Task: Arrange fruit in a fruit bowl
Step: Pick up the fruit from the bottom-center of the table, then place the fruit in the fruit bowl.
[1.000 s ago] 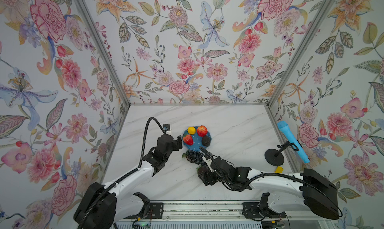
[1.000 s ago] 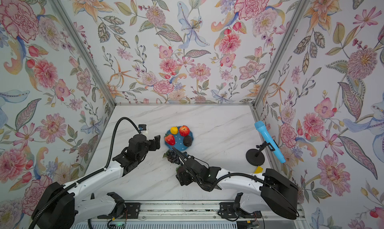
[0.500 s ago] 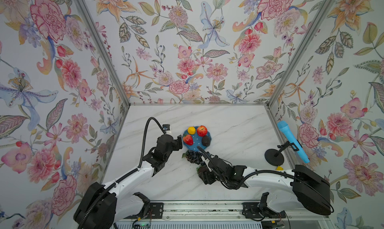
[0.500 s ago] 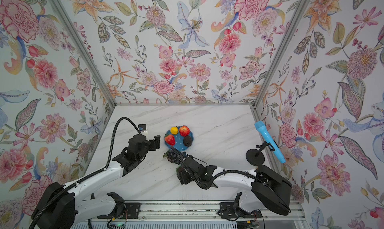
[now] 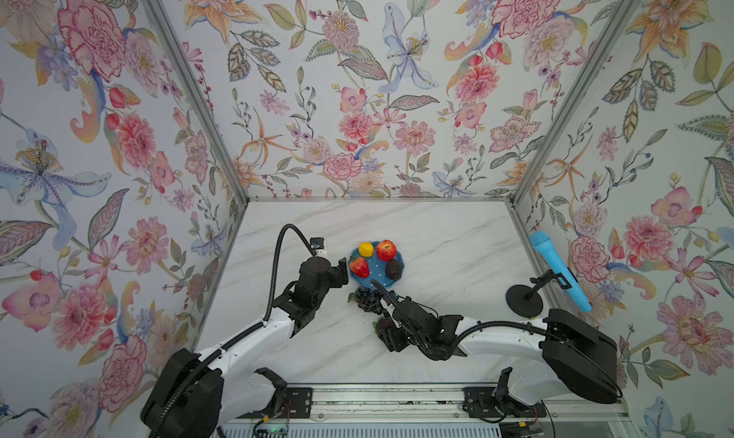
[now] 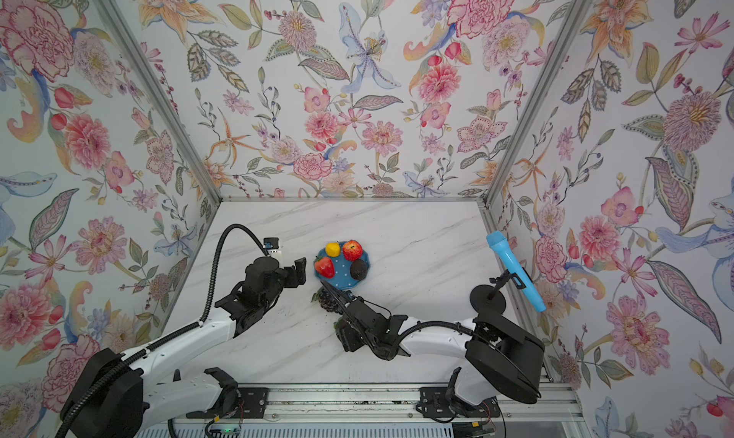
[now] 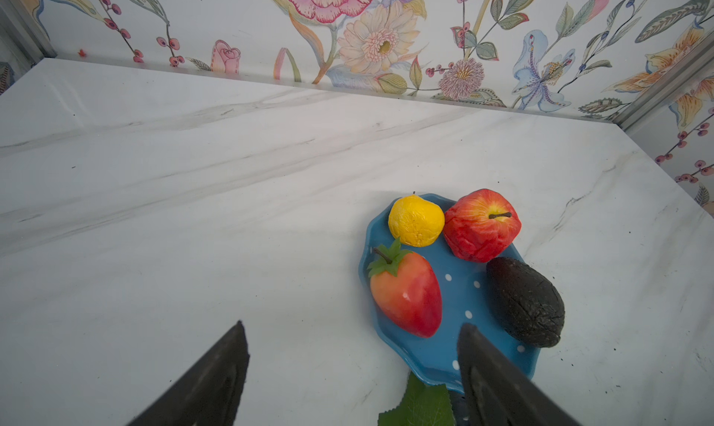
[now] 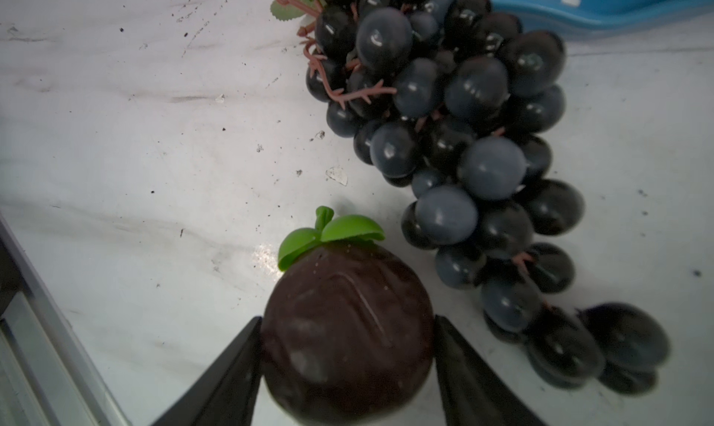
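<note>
Narrowing since a second ago, the right tool (image 8: 347,320) now has its fingers pressed against both sides of the round fruit (image 8: 347,335), and its arm has edged slightly toward the left. This fruit is a dark brown-purple ball with a green leaf cap, and it sits on the tabletop (image 5: 437,233) in front of the bowl (image 7: 463,288), outside it.

The grapes (image 8: 456,142) lie just beside the round fruit, between it and the bowl. They are close against the bowl's near rim, though I cannot tell whether they touch it.

Four fruits are in the bowl. The yellow fruit (image 7: 416,221) and the apple (image 7: 481,225) touch each other at the far side. The strawberry (image 7: 407,296) lies on the left, and the avocado (image 7: 525,302) lies at the right rim.

The left tool (image 7: 351,325) hangs wide and empty just beside the bowl's left rim.

A microphone (image 5: 556,269) leans on its stand at the right edge of the tabletop, well apart from the fruit.
</note>
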Tool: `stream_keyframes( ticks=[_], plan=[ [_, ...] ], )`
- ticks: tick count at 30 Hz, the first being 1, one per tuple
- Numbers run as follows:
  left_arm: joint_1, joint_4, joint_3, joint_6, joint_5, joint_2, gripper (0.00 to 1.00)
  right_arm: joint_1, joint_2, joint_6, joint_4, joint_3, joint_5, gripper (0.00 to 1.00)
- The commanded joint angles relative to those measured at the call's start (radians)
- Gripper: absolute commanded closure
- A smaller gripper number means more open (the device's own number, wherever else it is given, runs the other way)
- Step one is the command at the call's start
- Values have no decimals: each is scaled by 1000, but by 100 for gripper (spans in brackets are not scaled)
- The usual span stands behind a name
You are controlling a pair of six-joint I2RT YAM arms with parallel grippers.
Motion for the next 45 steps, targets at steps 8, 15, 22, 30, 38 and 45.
stream_keyframes(
  ticks=[8,15,22,30,38,45],
  plan=[
    [12,6,-8,2,25,9,14,3,-4,-21,15,10,19,39],
    [12,1,0,27,48,9,14,-17,-83,-42,20,-7,-29,39],
    [13,41,10,134,220,-24,14,-156,-352,-124,54,-93,-213,38],
    [10,315,-86,168,601,-58,15,-472,-541,-151,126,-156,-588,39],
    [10,765,-271,238,801,-42,18,-569,-479,-228,117,-93,-836,40],
    [9,1068,-350,249,905,38,30,-567,-443,-269,81,-46,-880,40]
  ],
)
